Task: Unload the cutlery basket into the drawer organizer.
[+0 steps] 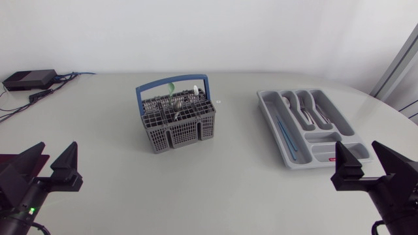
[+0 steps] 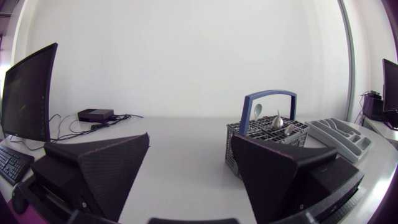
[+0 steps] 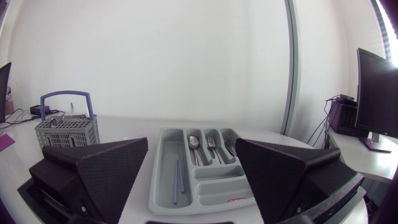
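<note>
A grey cutlery basket (image 1: 177, 121) with a blue handle stands mid-table, with several pieces of cutlery standing in it; it also shows ahead of my left gripper (image 2: 263, 127) and far off beside my right (image 3: 67, 129). The grey drawer organizer (image 1: 312, 127) lies to the right, holding spoons, forks and two blue straw-like sticks (image 1: 285, 135); it sits straight ahead of my right gripper (image 3: 202, 167). My left gripper (image 1: 40, 166) (image 2: 189, 168) rests open and empty at the front left. My right gripper (image 1: 367, 163) (image 3: 191, 171) rests open and empty at the front right.
A small white item (image 1: 219, 102) lies just right of the basket. A black box (image 1: 29, 79) with cables sits at the table's far left corner. A dark purple flat thing (image 1: 16, 163) lies under my left arm.
</note>
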Tool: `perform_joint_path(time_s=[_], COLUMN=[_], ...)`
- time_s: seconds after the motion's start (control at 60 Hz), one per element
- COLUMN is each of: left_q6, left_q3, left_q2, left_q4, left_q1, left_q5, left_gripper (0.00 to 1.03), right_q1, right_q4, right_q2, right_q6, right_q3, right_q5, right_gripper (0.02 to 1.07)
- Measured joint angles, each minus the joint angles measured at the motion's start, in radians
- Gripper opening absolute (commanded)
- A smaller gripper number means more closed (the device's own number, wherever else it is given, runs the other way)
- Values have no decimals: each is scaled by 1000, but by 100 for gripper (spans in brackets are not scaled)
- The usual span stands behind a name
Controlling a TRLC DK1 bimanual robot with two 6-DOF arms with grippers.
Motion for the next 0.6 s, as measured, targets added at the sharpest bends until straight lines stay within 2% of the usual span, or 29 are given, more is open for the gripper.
perform_joint_path(time_s=[0.6], left_q6=[0], left_q3=[2], left_q2=[0], left_q4=[16], left_q1=[0], left_q5=[0], left_gripper=[99], right_q1=[18], right_q4=[-2], right_q2=[0], right_q6=[0], right_q3=[0], right_q5=[0], right_gripper=[103])
